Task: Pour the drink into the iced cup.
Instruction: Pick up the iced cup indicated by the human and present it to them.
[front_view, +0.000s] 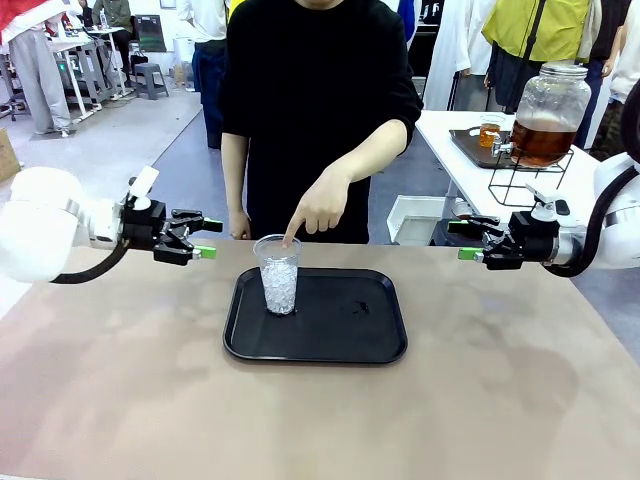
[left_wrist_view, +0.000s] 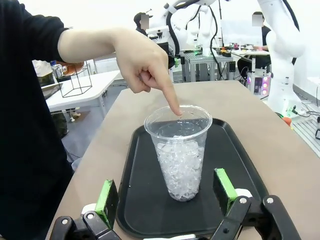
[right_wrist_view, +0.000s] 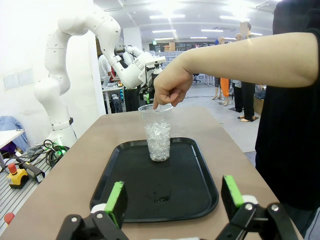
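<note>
The drink (front_view: 543, 143), amber-brown, fills the lower part of a clear jar (front_view: 553, 100) with a tap. The jar sits on a wire stand (front_view: 520, 182) on a white side table (front_view: 462, 165), beyond the desk's (front_view: 120, 380) far right corner and well apart from both grippers.

The cup (front_view: 278, 275) is clear plastic, upright and about three-quarters full of ice. It stands on the left part of a black tray (front_view: 345, 325) in the middle of the desk. The person at the far side points down at it with one hand (front_view: 320, 207). The index fingertip is at the cup's far rim, and I cannot tell whether it touches.

The left gripper (front_view: 205, 238) hangs above the desk to the left of the tray, pointing toward the cup. Its jaws are spread wide and hold nothing. From its wrist, the cup (left_wrist_view: 180, 155) shows between the green pads (left_wrist_view: 106, 196) but farther off on the tray (left_wrist_view: 237, 160), with the hand (left_wrist_view: 140, 60) above the rim.

The right gripper (front_view: 465, 240) hovers off the tray's right side, level with the left one. It is also wide open and empty. From its wrist, the cup (right_wrist_view: 158, 135) stands at the tray's (right_wrist_view: 192, 172) far end, under the hand (right_wrist_view: 170, 87).
</note>
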